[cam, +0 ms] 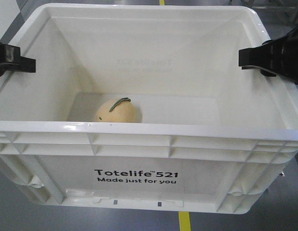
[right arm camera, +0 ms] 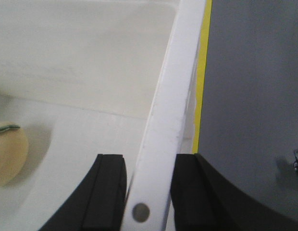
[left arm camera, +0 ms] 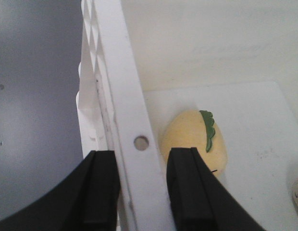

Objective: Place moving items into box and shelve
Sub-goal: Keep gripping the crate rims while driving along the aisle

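A pale yellow mango-shaped item (cam: 117, 110) with a green stem strip lies on the bottom of the white box (cam: 139, 131), left of centre. The left gripper (left arm camera: 142, 155) pinches the left rim and the right gripper (right arm camera: 149, 159) the right rim, each with one finger inside and one outside. Grey floor (cam: 14, 207) with yellow tape (cam: 184, 221) surrounds the box.

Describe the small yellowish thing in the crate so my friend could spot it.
Find the big white crate printed "Totelife 521". On its floor, left of centre, lies a rounded, pale yellow-orange mango. A dark green strip on top sets it apart from the white plastic.
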